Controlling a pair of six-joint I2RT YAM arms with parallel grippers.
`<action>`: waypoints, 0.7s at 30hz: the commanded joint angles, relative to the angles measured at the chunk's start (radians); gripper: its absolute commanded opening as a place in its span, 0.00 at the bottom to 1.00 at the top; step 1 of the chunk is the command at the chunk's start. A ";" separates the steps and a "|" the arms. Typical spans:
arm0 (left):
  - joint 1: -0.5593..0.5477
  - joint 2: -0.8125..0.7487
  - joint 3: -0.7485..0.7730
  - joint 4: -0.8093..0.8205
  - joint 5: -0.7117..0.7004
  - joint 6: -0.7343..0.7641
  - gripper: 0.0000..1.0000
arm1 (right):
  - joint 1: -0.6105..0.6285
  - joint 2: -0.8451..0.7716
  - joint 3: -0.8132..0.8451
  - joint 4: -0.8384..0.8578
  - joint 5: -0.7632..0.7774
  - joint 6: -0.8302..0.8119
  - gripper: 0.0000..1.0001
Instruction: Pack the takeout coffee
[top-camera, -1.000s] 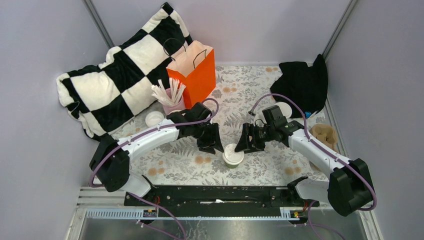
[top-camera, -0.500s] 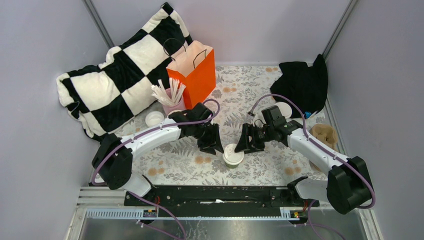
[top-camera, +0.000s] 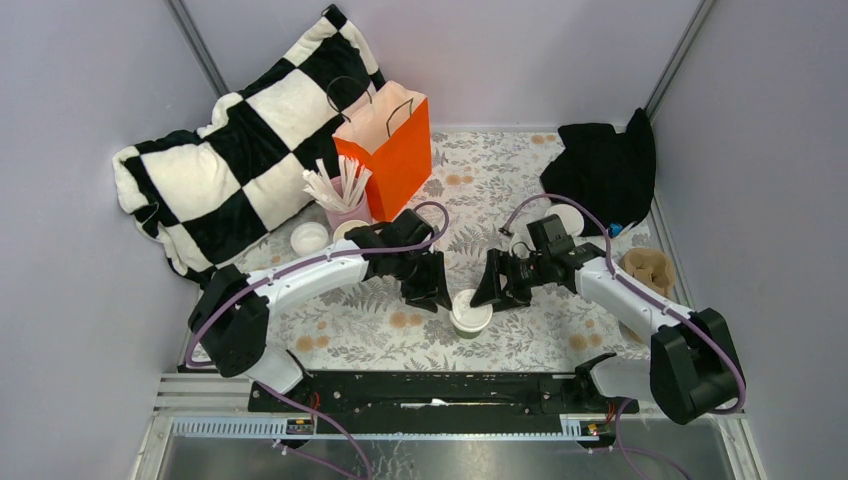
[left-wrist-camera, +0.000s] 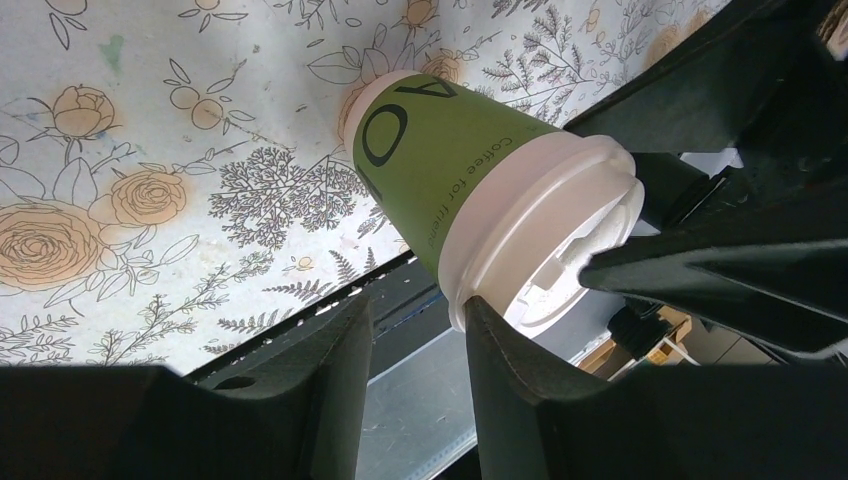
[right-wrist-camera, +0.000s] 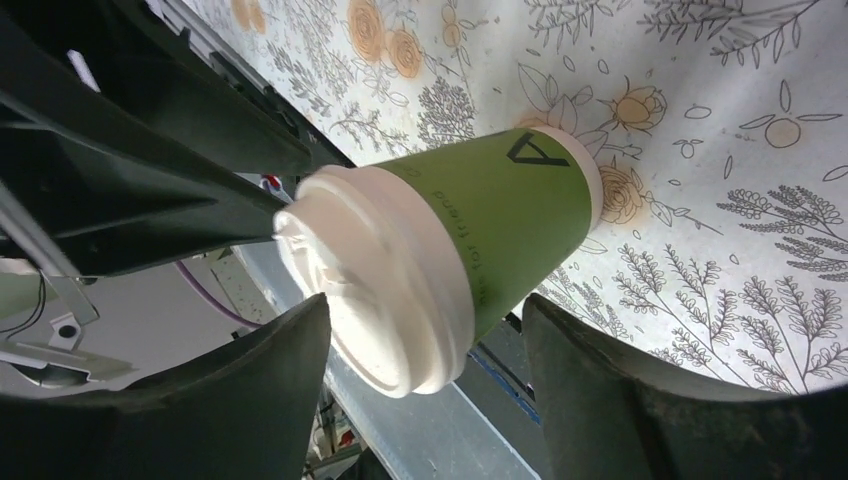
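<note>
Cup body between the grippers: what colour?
The cup is green with black lettering; left wrist view shows it best.

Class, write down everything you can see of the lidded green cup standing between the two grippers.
The green cup looks like paper. It is tapered, with dark print on its side and a white plastic lid with a raised rim. It stands upright on the floral tablecloth with its lid on. The right gripper holds its jaws open on either side of the cup. The left gripper sits close beside the lid, but contact is unclear.

Green cup (left-wrist-camera: 440, 150), white lid (left-wrist-camera: 540, 230); orange bag (top-camera: 395, 150); black-white checked pillow (top-camera: 230, 160); floral tablecloth (top-camera: 480, 180).
</note>
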 joint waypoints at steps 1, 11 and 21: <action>-0.025 0.067 -0.029 -0.130 -0.159 0.053 0.42 | -0.008 -0.071 0.097 -0.078 0.023 -0.012 0.79; -0.025 0.060 0.005 -0.158 -0.160 0.060 0.42 | -0.150 -0.132 0.049 -0.107 -0.006 0.003 0.69; -0.025 0.071 0.027 -0.160 -0.154 0.061 0.42 | -0.183 -0.081 0.024 -0.191 -0.008 -0.090 0.54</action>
